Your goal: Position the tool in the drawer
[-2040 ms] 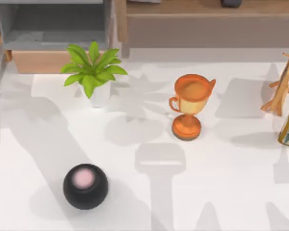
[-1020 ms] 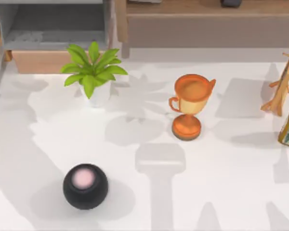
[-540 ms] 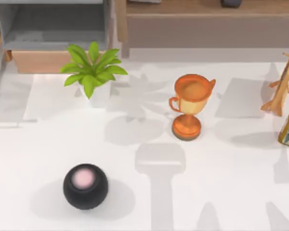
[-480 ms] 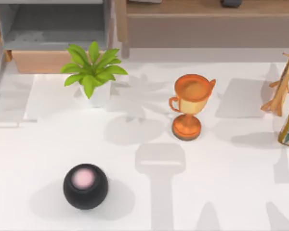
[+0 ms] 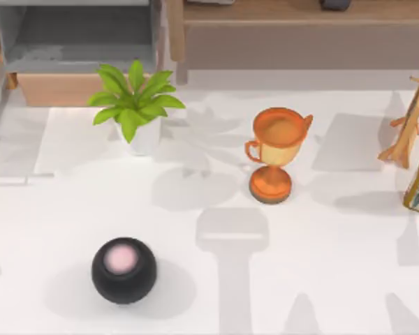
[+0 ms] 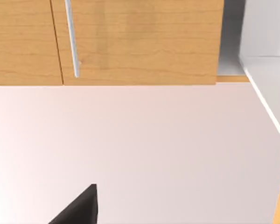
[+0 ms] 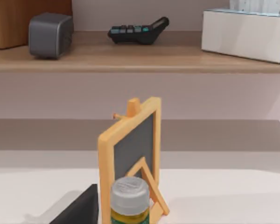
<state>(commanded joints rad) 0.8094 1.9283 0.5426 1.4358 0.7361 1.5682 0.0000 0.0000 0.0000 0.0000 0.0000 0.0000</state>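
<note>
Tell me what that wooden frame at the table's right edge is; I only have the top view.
Observer: In the right wrist view it is a small easel holding a dark chalkboard panel.
Operator: And the bottle beside it?
Observer: The bottle has a grey screw cap and stands nearer that camera than the easel.
Operator: What is the left arm facing?
Observer: The left pincer faces a wooden cabinet front with a silver bar handle.

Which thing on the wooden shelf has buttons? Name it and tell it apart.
The black calculator, lying between the grey cube and the white tissue box.
</note>
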